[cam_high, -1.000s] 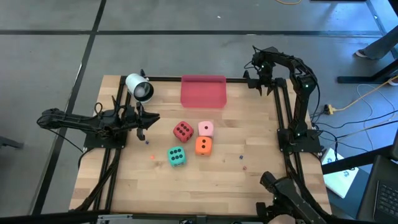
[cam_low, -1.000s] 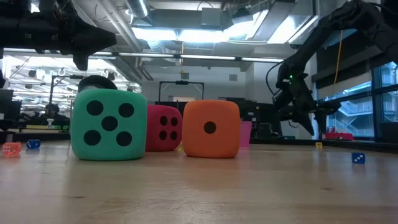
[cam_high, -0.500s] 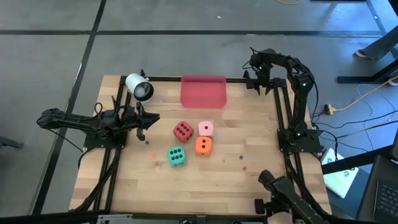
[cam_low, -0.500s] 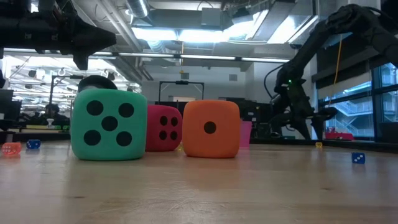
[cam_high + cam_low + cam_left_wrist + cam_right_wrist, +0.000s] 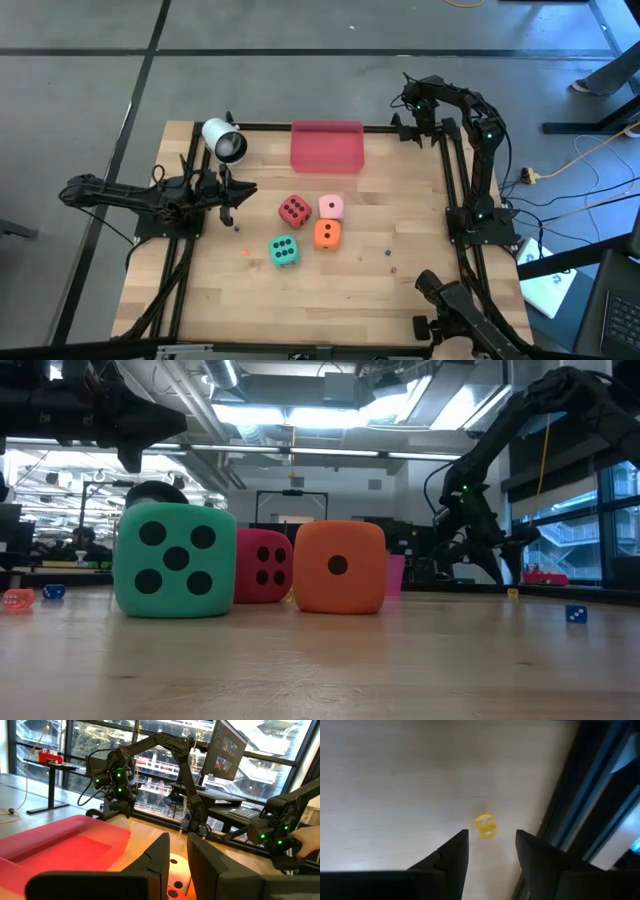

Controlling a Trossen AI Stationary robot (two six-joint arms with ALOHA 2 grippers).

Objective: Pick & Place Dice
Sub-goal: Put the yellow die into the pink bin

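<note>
While four dice (image 5: 307, 232) sat untouched mid-table, near pink tray (image 5: 326, 146), right gripper (image 5: 490, 851) hovered, fingers parted, over tiny yellow die (image 5: 485, 826) at far right corner. Left gripper (image 5: 178, 851) waited beside dice, fingers narrowly apart, empty. Judged pre-grasp; next: descend, close.

Pale wood-plank counter (image 5: 330, 285) edged by a dark frame. Near its far edge lies a pink tray (image 5: 326, 146). Mid-counter, four dice in a loose cluster: red die (image 5: 293, 210), light pink die (image 5: 331, 207) beside it, orange die (image 5: 326, 234) just in front of the pink, green die (image 5: 284, 251) nearest the front. Tiny dice scattered about (one yellow die (image 5: 485, 826) at the far right edge, one blue die (image 5: 576, 614)).
</note>
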